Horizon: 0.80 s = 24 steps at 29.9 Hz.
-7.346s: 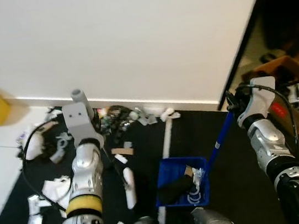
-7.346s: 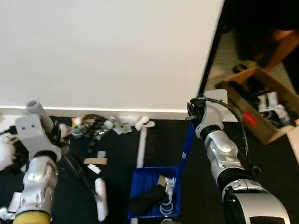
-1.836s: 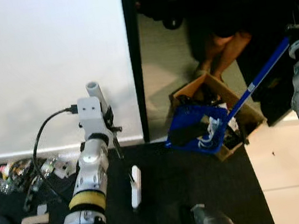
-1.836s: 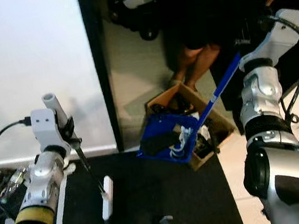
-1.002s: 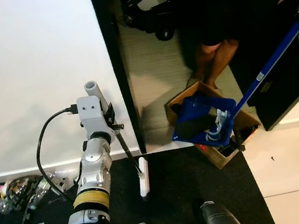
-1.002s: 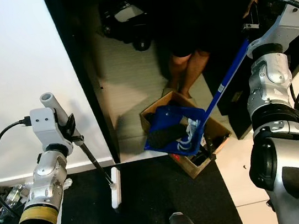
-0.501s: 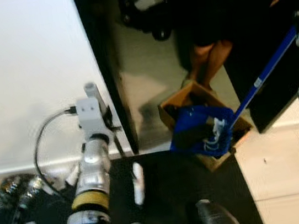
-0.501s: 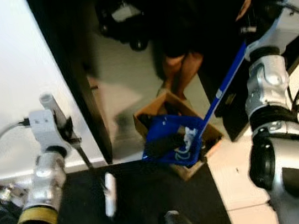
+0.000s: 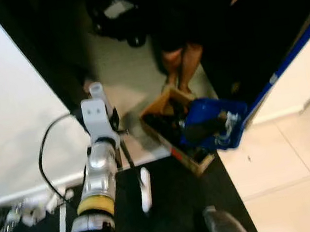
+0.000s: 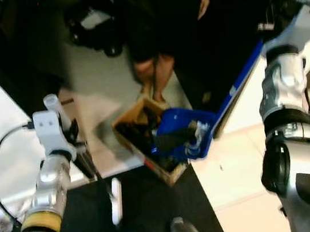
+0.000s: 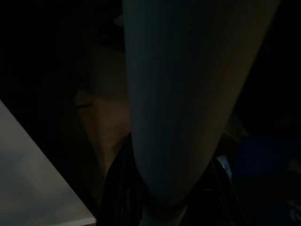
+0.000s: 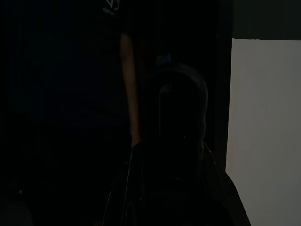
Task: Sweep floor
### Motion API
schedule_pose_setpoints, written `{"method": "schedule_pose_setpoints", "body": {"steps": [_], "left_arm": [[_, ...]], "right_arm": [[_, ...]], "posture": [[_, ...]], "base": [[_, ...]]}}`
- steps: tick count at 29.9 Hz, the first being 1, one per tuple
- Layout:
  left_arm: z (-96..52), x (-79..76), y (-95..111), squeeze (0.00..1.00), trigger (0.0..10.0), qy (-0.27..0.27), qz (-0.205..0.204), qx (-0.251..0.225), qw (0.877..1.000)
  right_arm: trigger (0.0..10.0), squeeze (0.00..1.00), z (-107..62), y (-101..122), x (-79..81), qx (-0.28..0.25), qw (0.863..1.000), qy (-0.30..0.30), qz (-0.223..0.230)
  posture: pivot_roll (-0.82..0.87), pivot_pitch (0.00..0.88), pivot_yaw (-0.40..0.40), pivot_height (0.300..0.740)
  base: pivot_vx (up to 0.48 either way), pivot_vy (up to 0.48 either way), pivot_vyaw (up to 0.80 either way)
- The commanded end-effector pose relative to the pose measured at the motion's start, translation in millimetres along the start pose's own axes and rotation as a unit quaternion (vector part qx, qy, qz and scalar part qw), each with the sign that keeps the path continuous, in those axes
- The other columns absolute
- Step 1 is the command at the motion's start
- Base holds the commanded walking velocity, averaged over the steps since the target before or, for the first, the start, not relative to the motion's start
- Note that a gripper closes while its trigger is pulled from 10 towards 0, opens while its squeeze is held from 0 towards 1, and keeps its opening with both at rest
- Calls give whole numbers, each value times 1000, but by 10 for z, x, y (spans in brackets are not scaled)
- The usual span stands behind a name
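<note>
While clamping broom, left end effector hovers.

1. A brown cardboard box with a blue plastic dustpan above it blocks the doorway floor.
2. A person's bare legs stand just behind.
3. Pale tiled floor at right lies open.

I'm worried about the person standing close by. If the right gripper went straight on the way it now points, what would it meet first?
Probably the person. The right wrist view looks along the right gripper at a dark-clothed body and a bare arm. The view is very dark, so depth is unclear.
</note>
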<state>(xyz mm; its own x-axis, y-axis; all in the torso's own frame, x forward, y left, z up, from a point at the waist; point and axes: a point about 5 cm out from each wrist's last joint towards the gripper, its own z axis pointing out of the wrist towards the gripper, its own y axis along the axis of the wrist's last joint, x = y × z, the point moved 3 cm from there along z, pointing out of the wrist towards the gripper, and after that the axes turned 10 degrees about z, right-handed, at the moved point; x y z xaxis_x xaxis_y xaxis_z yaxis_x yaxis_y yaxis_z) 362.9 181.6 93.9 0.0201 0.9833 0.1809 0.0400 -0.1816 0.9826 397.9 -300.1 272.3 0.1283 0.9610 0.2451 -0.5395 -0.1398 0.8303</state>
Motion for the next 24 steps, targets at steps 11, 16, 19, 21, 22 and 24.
{"method": "schedule_pose_setpoints", "body": {"steps": [11,16,19,21,22,24], "left_arm": [[-7,74,8,0,10000,15,5,-6,1000],[-31,90,15,0,10000,18,5,-9,1000],[-46,99,20,0,10000,19,6,-12,1000],[-65,118,33,0,10000,22,6,-16,1000],[-73,127,37,0,10000,24,6,-18,1000],[-78,137,42,0,10000,25,6,-19,999]], "right_arm": [[10000,0,92,116,101,-29,999,-14,-31],[10000,0,141,136,140,-26,997,-27,-62],[10000,0,164,153,161,-28,997,-31,-69],[10000,0,207,186,209,-31,996,-39,-71],[10000,0,229,200,244,-32,996,-40,-73],[10000,0,253,213,292,-34,996,-41,-73]], "posture": [[-25,93,-44,740],[-16,111,-56,740],[-10,121,-63,740],[-6,130,-70,740],[-5,131,-72,740],[-5,131,-74,740]], "base": [[0,0,0],[0,0,0],[0,0,0],[0,0,0],[0,0,0],[0,0,0]]}}
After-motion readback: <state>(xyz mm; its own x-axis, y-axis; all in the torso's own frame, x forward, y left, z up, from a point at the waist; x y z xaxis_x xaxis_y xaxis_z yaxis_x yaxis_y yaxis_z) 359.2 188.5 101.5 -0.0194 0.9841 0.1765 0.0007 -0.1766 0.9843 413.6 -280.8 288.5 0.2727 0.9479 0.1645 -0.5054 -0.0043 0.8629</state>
